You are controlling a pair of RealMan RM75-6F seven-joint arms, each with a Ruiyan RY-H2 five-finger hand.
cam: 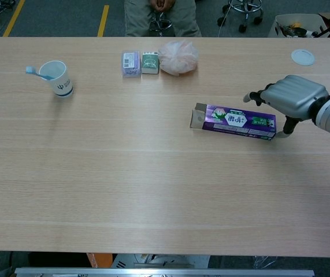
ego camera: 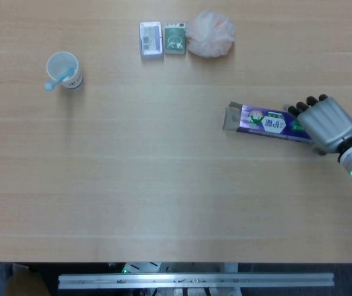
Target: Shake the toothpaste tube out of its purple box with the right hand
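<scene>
Wooden table (ego camera: 163, 185), purple box (ego camera: 268, 121) lying flat, right hand (ego camera: 325, 123) at its end, grip unclear, chest view shows stools (cam: 240, 11).

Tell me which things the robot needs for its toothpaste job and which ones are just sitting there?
Needed for the job:
purple box, lying flat, flap open at its left end
right hand, at the box's right end

Just sitting there:
cup with a toothbrush in it
two small packs
pink bath puff
round lid near the far right corner
</scene>
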